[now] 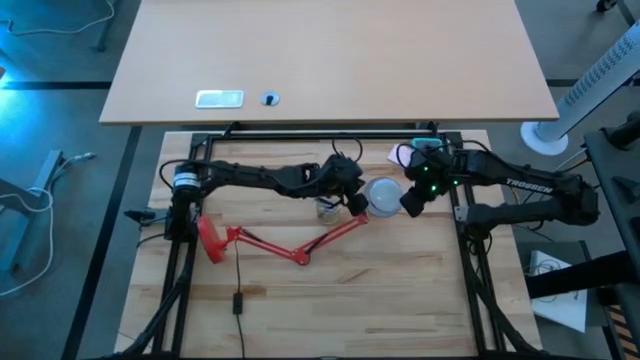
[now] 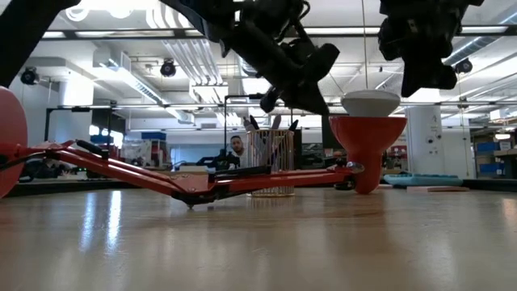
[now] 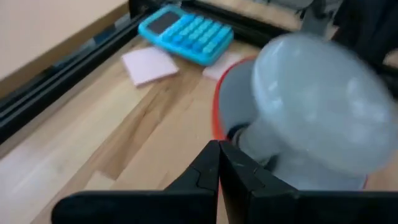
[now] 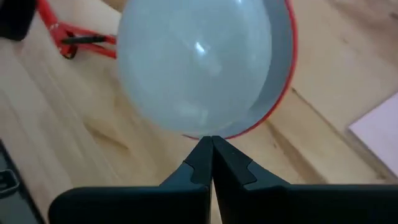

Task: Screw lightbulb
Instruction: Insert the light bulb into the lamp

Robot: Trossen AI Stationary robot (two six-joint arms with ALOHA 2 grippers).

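Observation:
The red desk lamp lies across the table, its base point(image 1: 210, 240) at the left and its cone shade point(image 2: 367, 149) opening upward. The white lightbulb point(image 2: 370, 103) sits in the shade with its dome up; it also shows in the high view point(image 1: 383, 195). My left gripper point(image 3: 218, 148) is shut at the shade's left rim. My right gripper point(image 4: 211, 142) is shut and empty, hanging above and just right of the bulb point(image 4: 196, 62), apart from it in the low view point(image 2: 424, 81). My left gripper meets the shade's red rim point(image 3: 215, 118) on the side toward the table's left; the rim runs straight into the shut fingertips, as if pinched between them. The fingers come slanting down from the left. The shade stands upright on the table.
A gold wire cup point(image 2: 271, 162) of pens stands just behind the lamp's arm, left of the shade. A blue calculator point(image 3: 186, 28) and pink notes point(image 3: 149, 65) lie by the far rail. The lamp's cord point(image 1: 238, 285) runs toward the near edge.

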